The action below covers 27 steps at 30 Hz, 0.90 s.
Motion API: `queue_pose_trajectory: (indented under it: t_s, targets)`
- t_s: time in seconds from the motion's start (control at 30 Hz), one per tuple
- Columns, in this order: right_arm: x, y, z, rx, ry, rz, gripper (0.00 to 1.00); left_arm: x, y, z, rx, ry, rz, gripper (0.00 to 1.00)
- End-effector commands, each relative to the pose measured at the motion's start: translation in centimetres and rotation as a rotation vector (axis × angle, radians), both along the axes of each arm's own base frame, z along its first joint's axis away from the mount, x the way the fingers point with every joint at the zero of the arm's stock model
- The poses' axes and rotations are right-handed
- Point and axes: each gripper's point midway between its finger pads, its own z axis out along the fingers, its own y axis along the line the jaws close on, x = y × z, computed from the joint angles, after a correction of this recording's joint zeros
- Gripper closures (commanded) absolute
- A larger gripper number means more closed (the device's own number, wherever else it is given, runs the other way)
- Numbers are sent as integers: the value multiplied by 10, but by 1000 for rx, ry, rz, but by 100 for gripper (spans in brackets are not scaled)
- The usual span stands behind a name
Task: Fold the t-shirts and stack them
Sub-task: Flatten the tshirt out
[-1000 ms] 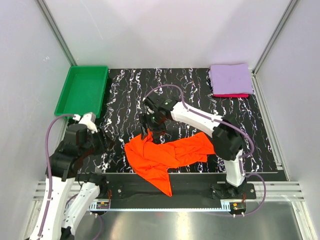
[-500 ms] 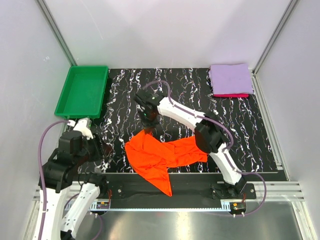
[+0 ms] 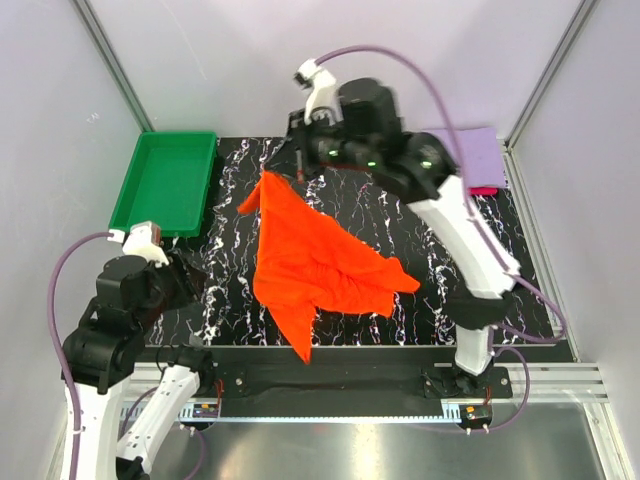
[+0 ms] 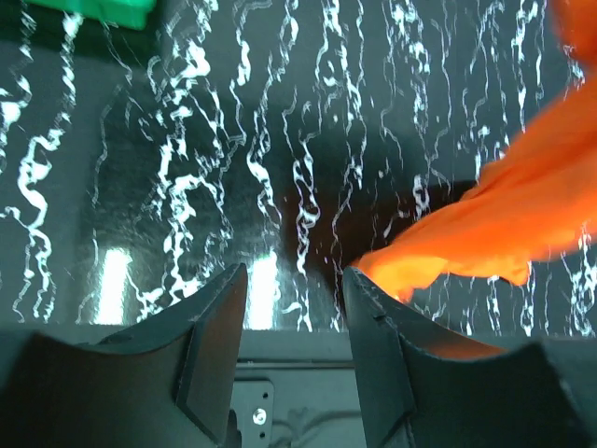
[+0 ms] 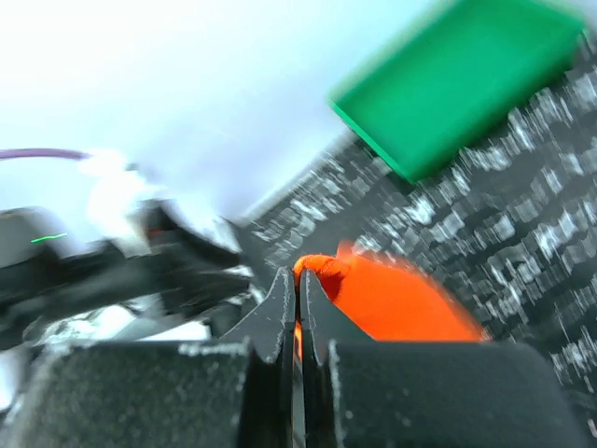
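Status, rt pincer (image 5: 298,282): clamping fully shut on a bunched edge of the orange-red t-shirt (image 3: 312,262). Vs a sec ago, I am now hauling that edge up and toward the far side. Cloth is trailing from the pinch down to the near edge of the counter (image 3: 525,250), opening out instead of lying crumpled. Judgement: spreading step underway, fold not yet begun. Re lt pincer (image 4: 291,276): jaws standing apart, gripping nothing, hovering high w/ the shirt's near tip just beyond. Far right: lavender t-shirt (image 3: 478,150) is sitting on crimson-pink t-shirt (image 3: 486,190), partly hidden by my rt arm. Far left: green tray (image 3: 165,185), well apart. Nothing is blocking the lay-down area.
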Motion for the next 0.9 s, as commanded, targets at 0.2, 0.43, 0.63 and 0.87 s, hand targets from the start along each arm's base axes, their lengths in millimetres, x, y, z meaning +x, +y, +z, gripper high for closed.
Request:
queue_pose_trajectory:
  t_s: [0.2, 0.43, 0.63, 0.87]
  targets:
    - [-51, 10, 119, 416, -128, 276, 100, 11, 10, 44, -19, -170, 77, 45]
    - [-56, 13, 181, 681, -151, 425, 100, -1, 23, 61, -13, -222, 130, 42]
    - [-9, -41, 110, 468, -111, 176, 100, -10, 25, 57, -15, -222, 139, 41]
    - [29, -213, -14, 149, -58, -395, 100, 1, 13, 51, 3, -191, 59, 40]
